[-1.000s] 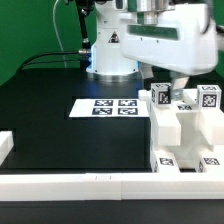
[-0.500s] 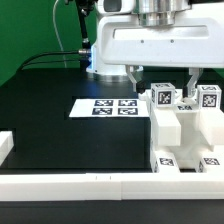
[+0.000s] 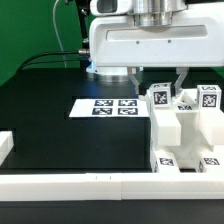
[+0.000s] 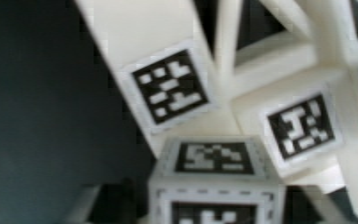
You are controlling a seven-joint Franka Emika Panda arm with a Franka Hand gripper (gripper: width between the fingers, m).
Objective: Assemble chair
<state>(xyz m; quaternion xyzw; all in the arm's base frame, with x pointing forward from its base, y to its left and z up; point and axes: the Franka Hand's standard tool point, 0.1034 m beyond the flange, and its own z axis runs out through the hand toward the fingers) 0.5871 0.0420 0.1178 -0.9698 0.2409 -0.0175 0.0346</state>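
The chair (image 3: pixel 182 128) is a white blocky structure of tagged parts at the exterior view's right. A tagged upright post (image 3: pixel 160 98) rises from its top, with a second tagged block (image 3: pixel 208 97) beside it. My gripper (image 3: pixel 158 82) hangs straight above the post, jaws open, one finger on each side of its top. The left finger (image 3: pixel 135 76) stands clear of the post. In the wrist view the tagged post (image 4: pixel 213 185) sits between the dark fingers (image 4: pixel 126 200) of my gripper (image 4: pixel 215 205), and more tagged white chair parts (image 4: pixel 167 85) lie beyond.
The marker board (image 3: pixel 105 106) lies flat on the black table to the left of the chair. A long white rail (image 3: pixel 70 181) edges the table's front. A white block (image 3: pixel 4 146) sits at the far left edge. The arm's base (image 3: pixel 108 52) stands behind.
The gripper has turned square to the camera over the tagged post. In the last half second it barely shifted, and its right finger came closer to the post.
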